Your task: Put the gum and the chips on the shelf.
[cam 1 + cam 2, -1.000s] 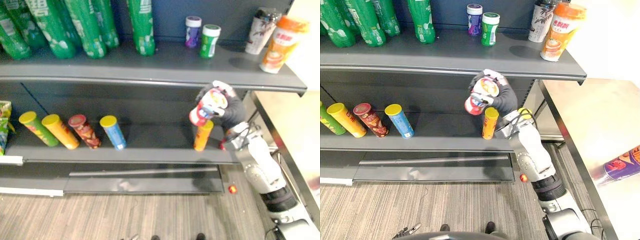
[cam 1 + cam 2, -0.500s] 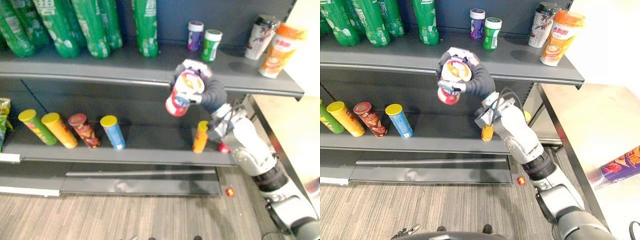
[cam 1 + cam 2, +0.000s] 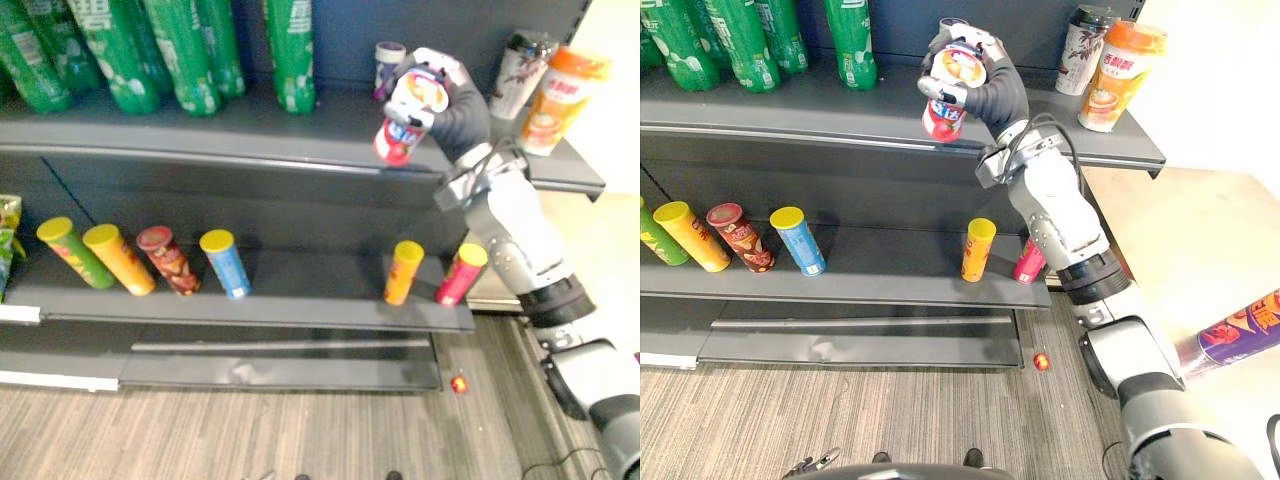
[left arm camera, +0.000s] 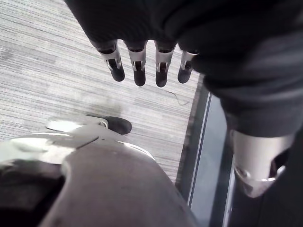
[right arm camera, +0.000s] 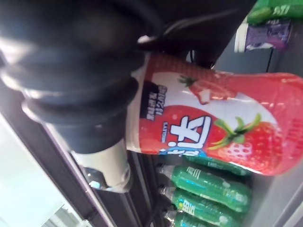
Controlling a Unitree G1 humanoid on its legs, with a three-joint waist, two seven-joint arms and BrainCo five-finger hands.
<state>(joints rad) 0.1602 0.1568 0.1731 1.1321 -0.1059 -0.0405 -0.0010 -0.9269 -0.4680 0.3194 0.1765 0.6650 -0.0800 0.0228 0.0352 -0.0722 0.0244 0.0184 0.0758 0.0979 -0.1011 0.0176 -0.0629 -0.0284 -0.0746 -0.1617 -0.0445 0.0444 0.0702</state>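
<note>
The gum bottle (image 3: 403, 128), red with a strawberry print and a white top, is gripped in the right robot hand (image 3: 458, 98), whose fingers and thumb curl round it. It hangs tilted, red base downward, at the front edge of the upper shelf (image 3: 200, 135), toward that shelf's right half; whether it touches the shelf I cannot tell. Just behind it stands a purple tub (image 3: 388, 62). Two lidded cups (image 3: 553, 98) stand at the right end and green bottles (image 3: 290, 50) along the back left. On the lower shelf (image 3: 300, 300), an orange chip can (image 3: 403, 272) and a pink chip can (image 3: 460, 274) lean near the right end, close together. Four more cans (image 3: 168, 262) lean in a row toward the left end. The left robot hand (image 4: 138, 66) hangs over carpeted floor (image 4: 57, 56), fingers straight, holding nothing.
</note>
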